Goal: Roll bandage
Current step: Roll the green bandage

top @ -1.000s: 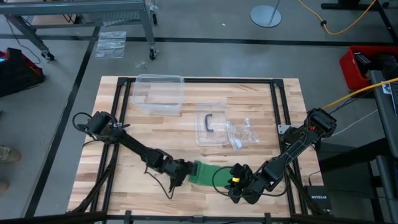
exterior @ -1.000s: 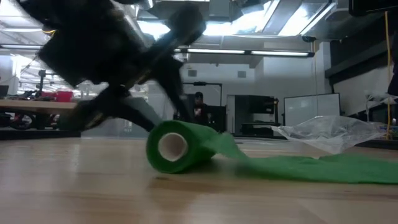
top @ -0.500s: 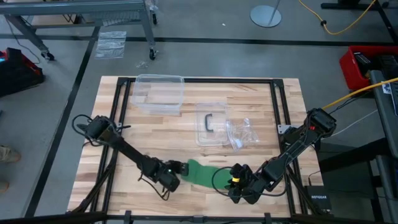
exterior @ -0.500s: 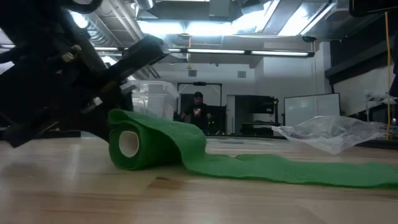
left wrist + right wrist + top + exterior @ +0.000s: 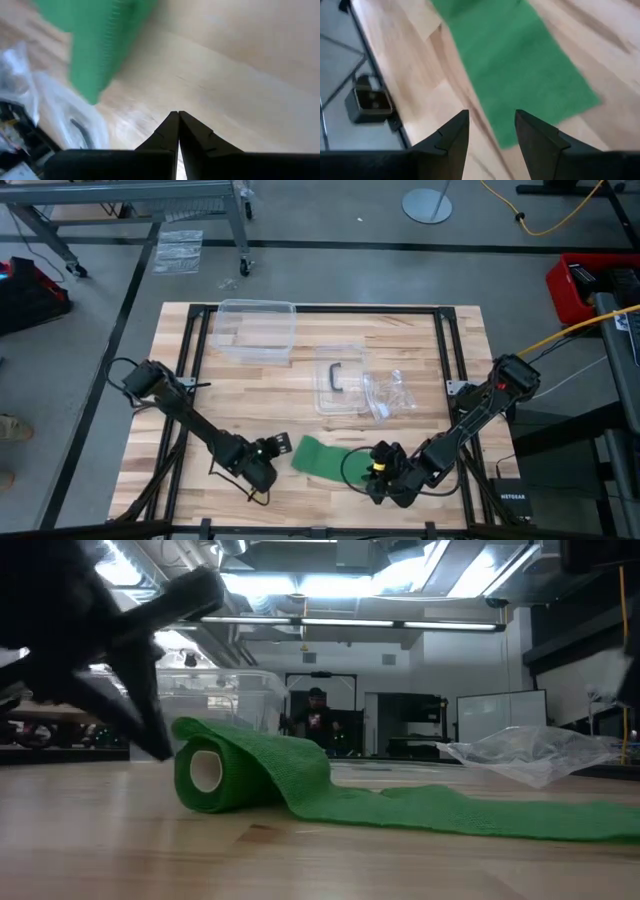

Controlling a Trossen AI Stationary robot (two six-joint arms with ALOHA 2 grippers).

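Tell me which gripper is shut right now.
The left gripper: its fingers meet at the tips, beside the rolled end of the bandage. The right gripper shows a clear gap between its fingers, over the flat end.

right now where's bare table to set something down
Free patches: the wood between the clear bin and the left hand, and the strip between the lid and the bandage. Crowded: the near edge, where the bandage lies between the left hand and the right hand, and around the plastic bag.
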